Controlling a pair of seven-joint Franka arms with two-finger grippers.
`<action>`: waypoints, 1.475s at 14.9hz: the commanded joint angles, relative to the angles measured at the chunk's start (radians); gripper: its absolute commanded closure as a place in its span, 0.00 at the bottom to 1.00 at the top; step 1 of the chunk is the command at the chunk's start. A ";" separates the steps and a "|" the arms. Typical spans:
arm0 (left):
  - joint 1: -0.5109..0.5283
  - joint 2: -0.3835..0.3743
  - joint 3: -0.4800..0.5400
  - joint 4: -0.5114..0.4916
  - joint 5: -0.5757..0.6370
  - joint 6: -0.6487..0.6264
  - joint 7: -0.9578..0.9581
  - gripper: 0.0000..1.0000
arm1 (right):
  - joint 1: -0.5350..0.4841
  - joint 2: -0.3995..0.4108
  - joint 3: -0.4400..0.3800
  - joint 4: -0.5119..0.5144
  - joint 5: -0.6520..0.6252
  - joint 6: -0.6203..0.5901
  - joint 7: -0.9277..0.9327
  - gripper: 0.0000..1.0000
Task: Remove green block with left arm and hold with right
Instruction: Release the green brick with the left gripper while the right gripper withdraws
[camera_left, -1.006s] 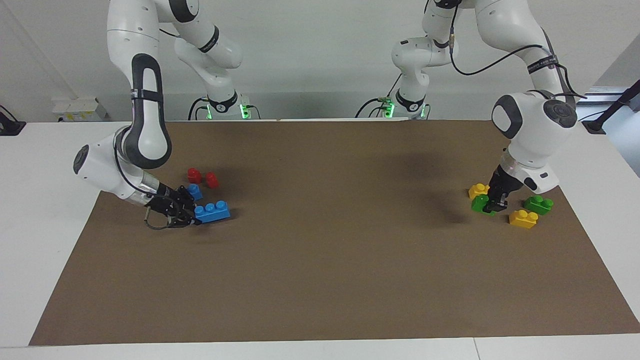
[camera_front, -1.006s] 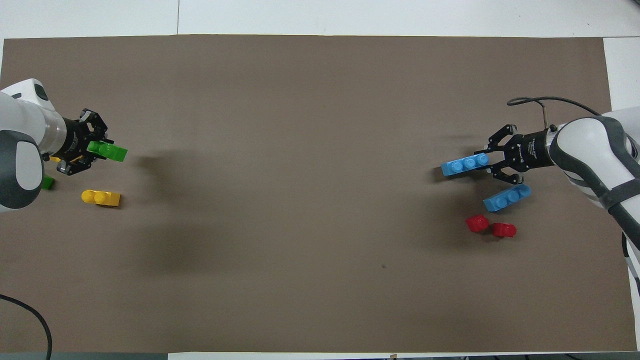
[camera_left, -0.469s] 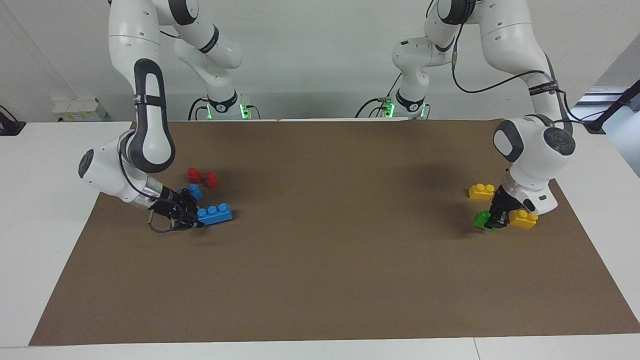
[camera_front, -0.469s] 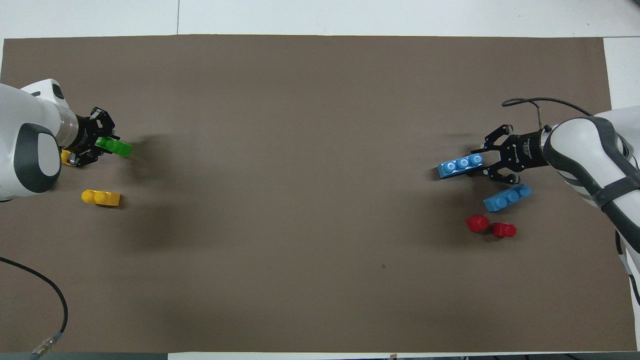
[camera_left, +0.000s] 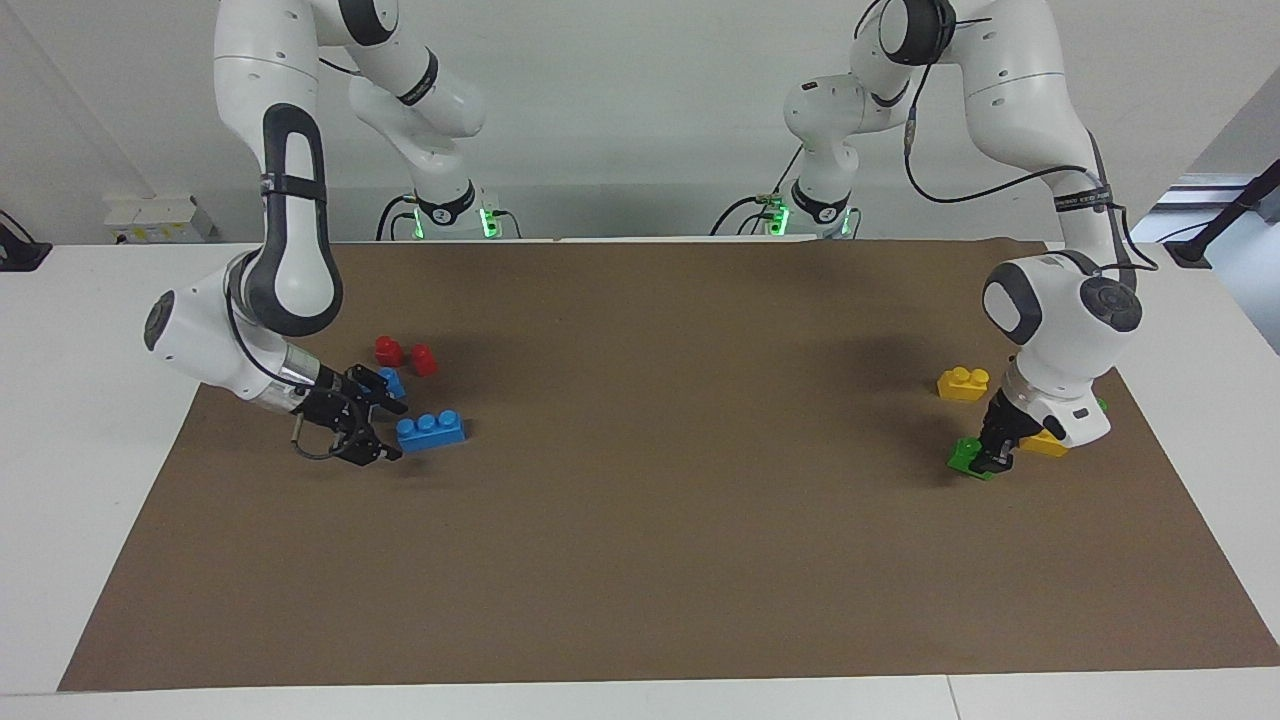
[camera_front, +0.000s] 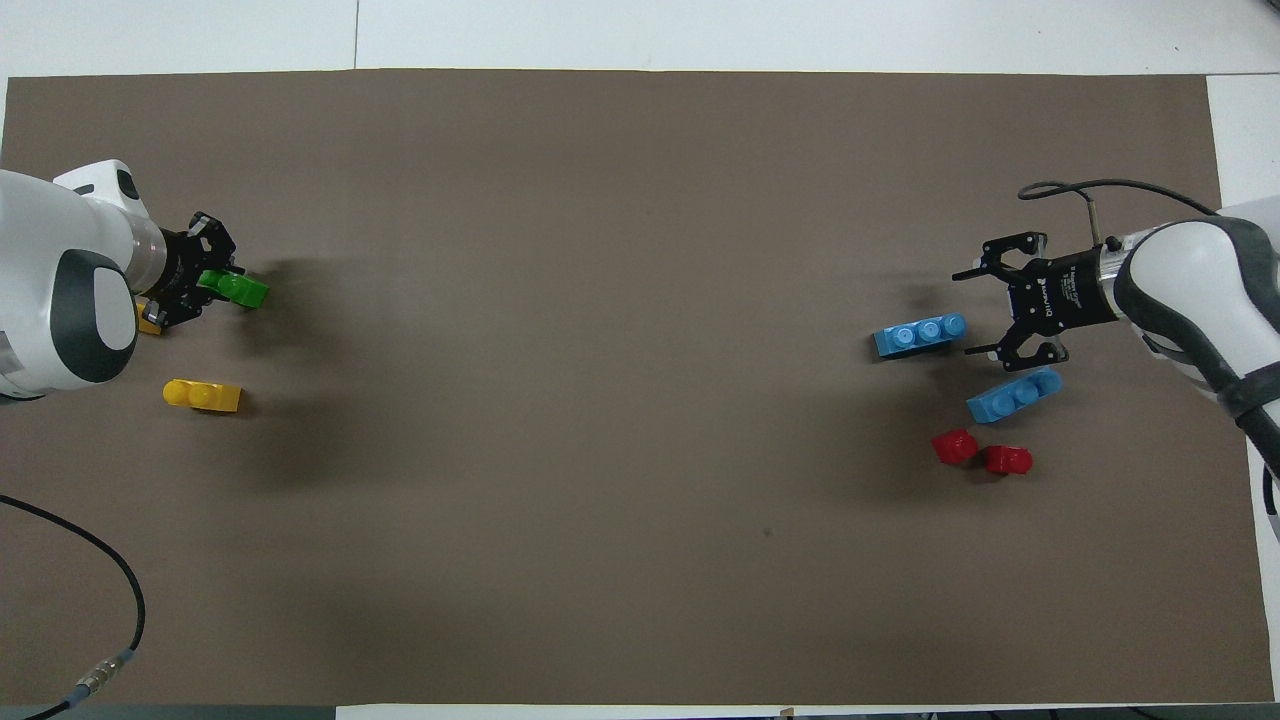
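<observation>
The green block (camera_left: 963, 455) is in my left gripper (camera_left: 990, 462), which is shut on it and holds it low over the mat at the left arm's end of the table. It also shows in the overhead view (camera_front: 238, 288), sticking out of the left gripper (camera_front: 208, 288). My right gripper (camera_left: 397, 432) is open at the right arm's end, its jaws spread wide at the end of a blue three-stud brick (camera_left: 431, 430) that lies on the mat. The overhead view shows the same right gripper (camera_front: 966, 314) and blue brick (camera_front: 918, 334).
One yellow brick (camera_left: 963, 383) lies nearer to the robots than the green block; another (camera_left: 1045, 445) is half hidden by the left wrist. A second green brick (camera_left: 1100, 405) peeks out there. A second blue brick (camera_front: 1013, 394) and two red pieces (camera_front: 955, 446) lie beside the right gripper.
My right gripper has opened and let go of the blue three-stud brick, which now lies on the mat. My left gripper has carried the green block a little farther from the robots.
</observation>
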 joint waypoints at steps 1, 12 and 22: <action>0.010 0.016 -0.008 0.013 -0.004 0.021 0.045 0.00 | 0.008 -0.111 0.009 0.030 -0.205 -0.110 -0.041 0.00; 0.002 0.002 -0.010 0.045 -0.006 0.006 0.102 0.00 | 0.074 -0.329 0.035 0.288 -0.519 -0.484 -0.720 0.00; 0.002 -0.218 -0.008 0.091 -0.003 -0.373 0.543 0.00 | 0.065 -0.349 0.032 0.291 -0.547 -0.488 -0.885 0.00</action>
